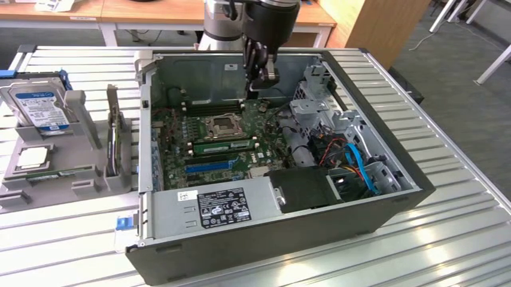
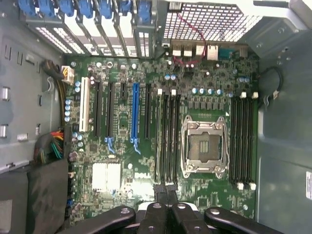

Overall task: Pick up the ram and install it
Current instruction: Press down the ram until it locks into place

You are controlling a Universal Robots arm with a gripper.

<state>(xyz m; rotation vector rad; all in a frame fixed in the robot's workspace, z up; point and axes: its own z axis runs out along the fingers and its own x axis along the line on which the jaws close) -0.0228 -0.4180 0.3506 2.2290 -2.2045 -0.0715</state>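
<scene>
Already the ram (image 1: 226, 145) stands in the slot just beside the processor socket (image 1: 221, 127). My claw (image 1: 254, 88) hangs above, pinched narrow and empty. Pressing off-centre could tilt the ram and leave one end unlatched.

This is a robotics lab in an office-like room: a robot arm (image 1: 267, 24) hangs over an open computer case (image 1: 279, 239) on a ribbed metal table (image 1: 463, 227), a hard drive (image 1: 40, 110) stands in a grey rack (image 1: 88, 173), wooden desks (image 1: 152, 12) behind, grey carpet (image 1: 459, 45) underfoot.
</scene>
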